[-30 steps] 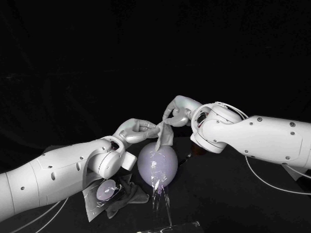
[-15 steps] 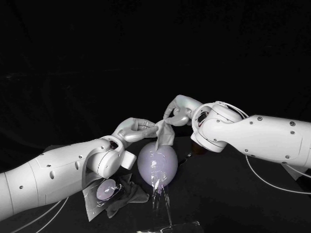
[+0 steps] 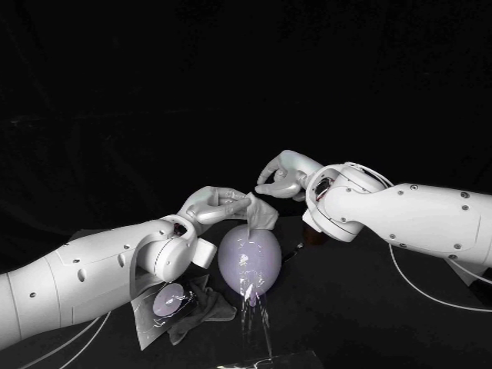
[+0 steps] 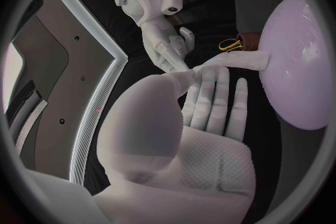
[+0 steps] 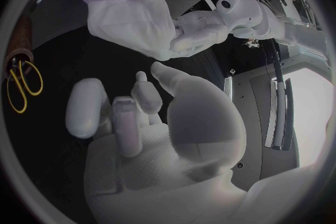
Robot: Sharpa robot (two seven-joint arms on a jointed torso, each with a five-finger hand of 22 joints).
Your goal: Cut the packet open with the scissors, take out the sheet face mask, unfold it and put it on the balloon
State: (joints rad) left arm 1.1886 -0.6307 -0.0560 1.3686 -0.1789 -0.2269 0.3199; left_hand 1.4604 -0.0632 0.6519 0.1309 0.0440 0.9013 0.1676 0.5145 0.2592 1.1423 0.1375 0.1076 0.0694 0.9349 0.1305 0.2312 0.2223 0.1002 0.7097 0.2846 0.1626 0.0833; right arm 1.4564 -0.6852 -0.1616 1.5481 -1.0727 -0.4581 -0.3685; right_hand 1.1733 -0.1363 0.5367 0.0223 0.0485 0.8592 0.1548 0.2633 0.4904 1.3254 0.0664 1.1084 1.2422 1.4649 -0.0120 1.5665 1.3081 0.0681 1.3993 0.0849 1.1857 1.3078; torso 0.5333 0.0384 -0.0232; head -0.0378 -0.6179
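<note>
**Sheet mask pinched by left hand at the end of the balloon**

Around it, left to right: packet flat on the table under the left forearm, pale, with a round purple patch; a dark grey crumpled piece touching the packet's right side, can't tell what it is; balloon pale purple, egg-shaped, between the two forearms; a clear glossy film trailing from the balloon's near end towards the robot; yellow-handled scissors standing in a brown holder, well apart from both hands. The right forearm runs just beside the balloon's right flank and hides the table behind it.

Mask vs hands: left hand's fingertips are clamped on an upper part of the mask; from that pinch it hangs as a crumpled white fold and drapes onto the balloon's end nearest the hands, touching it; in the right wrist view it is bunched, not spread flat. Right hand sits just beside and above the mask, not touching it; its fingers are apart, partly curled, holding nothing.

Surface: black table; black backdrop behind both arms in the head view.
</note>
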